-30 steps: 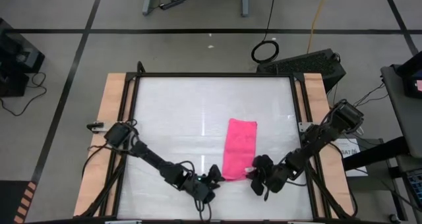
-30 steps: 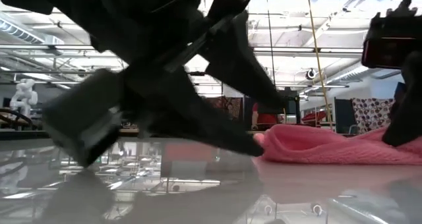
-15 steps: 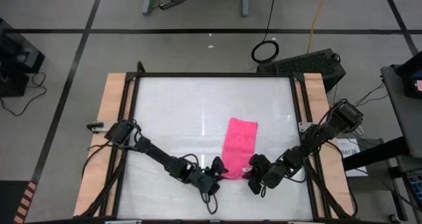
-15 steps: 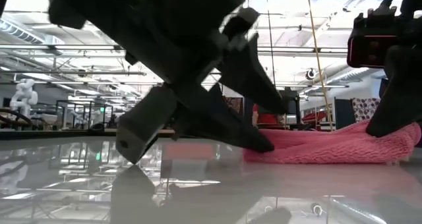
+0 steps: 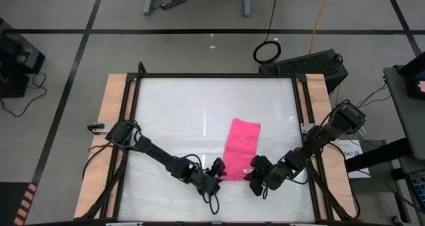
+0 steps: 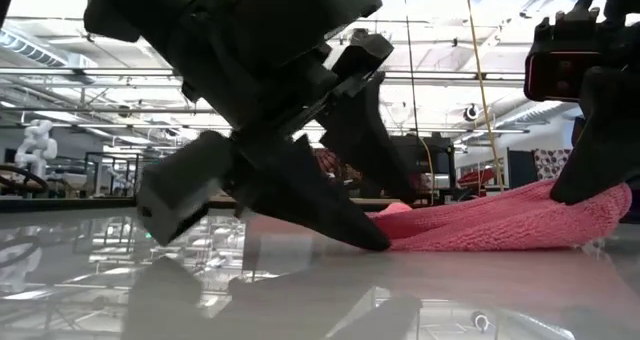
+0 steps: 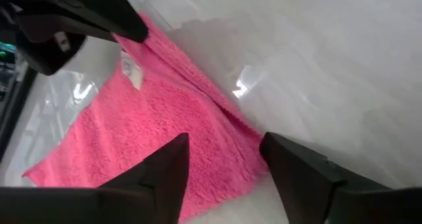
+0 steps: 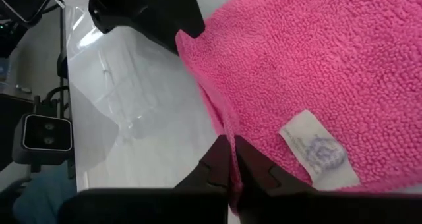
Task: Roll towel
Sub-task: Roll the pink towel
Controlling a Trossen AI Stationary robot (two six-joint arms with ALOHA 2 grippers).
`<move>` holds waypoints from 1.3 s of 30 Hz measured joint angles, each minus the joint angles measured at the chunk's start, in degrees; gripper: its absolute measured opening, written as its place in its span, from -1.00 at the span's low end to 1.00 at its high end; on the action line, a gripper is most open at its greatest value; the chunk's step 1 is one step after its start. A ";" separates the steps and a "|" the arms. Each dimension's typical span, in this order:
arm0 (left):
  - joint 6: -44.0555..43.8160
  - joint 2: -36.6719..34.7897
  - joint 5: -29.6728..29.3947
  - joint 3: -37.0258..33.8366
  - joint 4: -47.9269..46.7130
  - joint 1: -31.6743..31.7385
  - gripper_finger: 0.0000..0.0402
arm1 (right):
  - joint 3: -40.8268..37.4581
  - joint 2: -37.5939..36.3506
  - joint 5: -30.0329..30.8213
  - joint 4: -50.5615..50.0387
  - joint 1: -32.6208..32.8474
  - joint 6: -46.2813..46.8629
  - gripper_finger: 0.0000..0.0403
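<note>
Working the near short edge of the towel (image 5: 240,148): left gripper (image 5: 216,169) spread wide at 1 corner, its tips straddling the hem; right gripper (image 5: 254,173) pinched onto the other corner. Towel's long axis runs away from both, toward the table's (image 5: 172,106) far side, so I judge the roll goes that way

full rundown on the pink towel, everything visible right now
The bright pink terry-cloth towel lies flat and unrolled on the white tabletop, a narrow rectangle right of centre. A small white label sits near its near edge. The right gripper pinches one near corner, lifting it slightly; the left gripper, open, straddles the other.
</note>
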 joint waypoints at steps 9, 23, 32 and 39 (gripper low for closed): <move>1.46 -0.58 0.13 -0.13 -3.26 -0.05 -0.34 | 0.00 0.00 -0.25 1.37 0.04 -0.43 -1.00; 1.87 -0.37 2.68 -0.36 1.16 4.01 -0.67 | 0.00 0.00 -0.41 2.44 0.04 -0.81 -1.00; -10.35 -0.43 16.14 -0.33 1.15 8.34 -0.98 | 0.00 0.00 -1.95 2.56 0.28 -1.00 -1.00; -24.72 -0.46 26.20 -0.29 1.20 11.92 -0.99 | 0.00 0.00 -1.95 2.91 2.04 -0.21 -1.00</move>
